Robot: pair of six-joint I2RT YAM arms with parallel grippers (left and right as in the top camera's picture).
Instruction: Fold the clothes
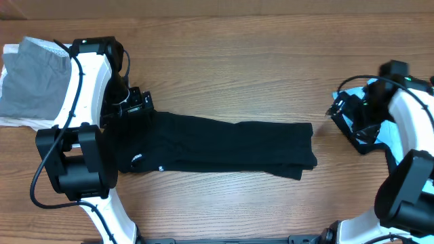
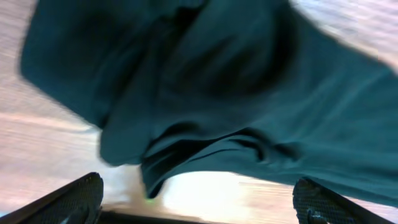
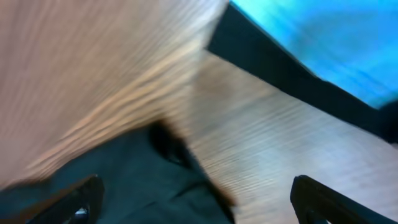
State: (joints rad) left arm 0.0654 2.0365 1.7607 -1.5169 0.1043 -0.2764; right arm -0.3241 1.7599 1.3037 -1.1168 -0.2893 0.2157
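The black shirt [image 1: 224, 146] lies in a long strip across the middle of the table [image 1: 237, 54], its left end hidden under the left arm [image 1: 85, 88]. The light blue shirt [image 3: 329, 43], at the right edge, is mostly covered. The left gripper [image 2: 199, 199] and right gripper [image 3: 199, 199] both gape wide, holding nothing.

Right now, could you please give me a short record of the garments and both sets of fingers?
black shirt: folded into a long strip across the table
light blue shirt: black-trimmed, at the right edge
grey garment: far left corner
left fingers: apart, over the strip's left end, gripping nothing
right fingers: apart, over wood between strip and light blue shirt
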